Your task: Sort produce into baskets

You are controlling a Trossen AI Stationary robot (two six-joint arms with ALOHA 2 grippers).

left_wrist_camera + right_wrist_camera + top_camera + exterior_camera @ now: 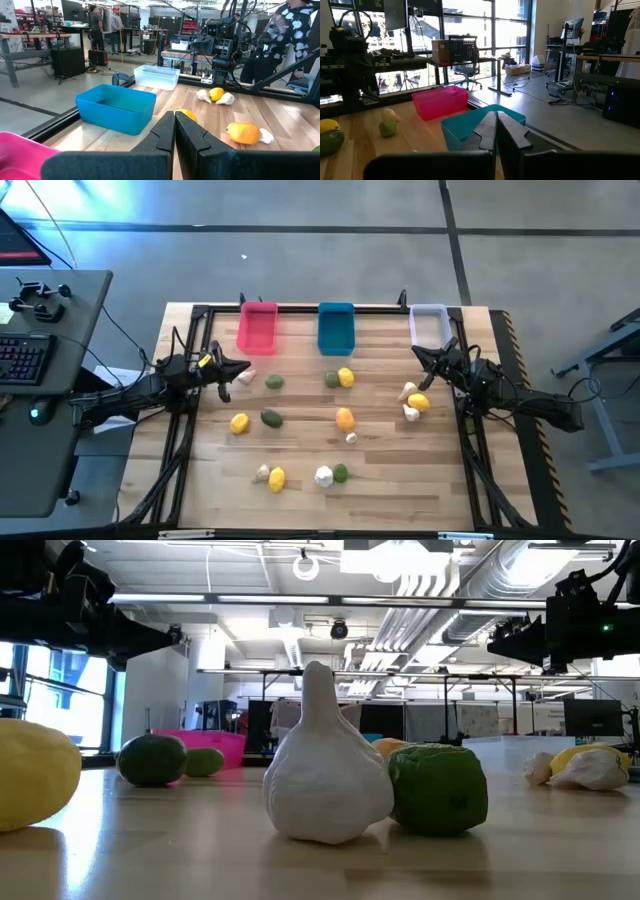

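Three baskets stand in a row at the table's far edge: pink [258, 328], blue [336, 328] and pale white [429, 325]. Produce lies scattered on the wooden top: yellow pieces [239, 422] [346, 377], green ones [271, 418] [274, 382], and white garlic [324, 476] [411, 413]. My left gripper [240, 369] hovers shut at the left side, above a garlic [245, 378], pointing level toward the table's right. My right gripper [420, 353] hovers shut at the right side near the white basket, pointing level toward the left. Neither holds anything.
A black frame [300, 308] rims the table. A desk with a keyboard [22, 358] stands off the left side. In the left wrist view, people stand in the room beyond the table [290, 30]. In the low view, a garlic [330, 775] and a green piece [437, 788] sit close to the camera.
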